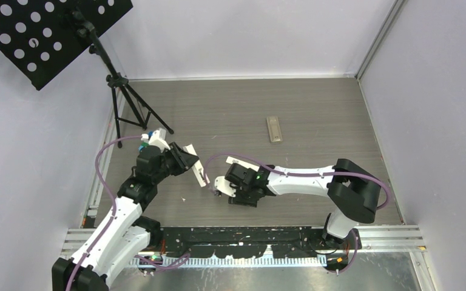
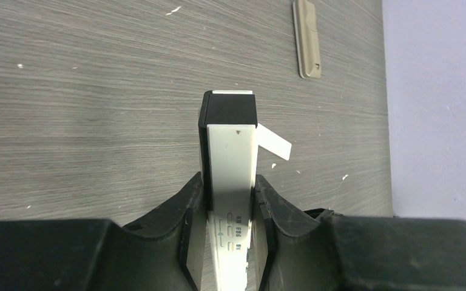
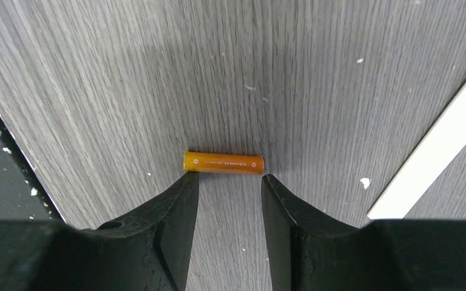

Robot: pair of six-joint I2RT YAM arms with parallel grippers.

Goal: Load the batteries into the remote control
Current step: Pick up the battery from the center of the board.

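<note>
- Orange battery [image 3: 223, 162] lies flat on the table [image 3: 340, 73], just beyond my right gripper [image 3: 229, 182], whose jaws stand apart, empty.
- My left gripper [image 2: 229, 185] clamps the remote control [image 2: 230, 136].
- Nothing looks loaded yet; grasping and inserting remain.

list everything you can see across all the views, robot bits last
grey wood-grain table: one, grey, under everything
slim white remote control with black end cap: one, white and black, held off the table, near left
small orange cylindrical battery: one, orange, lying on the table, near centre
flat beige oblong piece: one, beige, on the table, farther back
black perforated music stand: one, black, far left corner
left gripper: one, black, shut on the remote
right gripper: one, black, open, fingertips right by the battery
</note>
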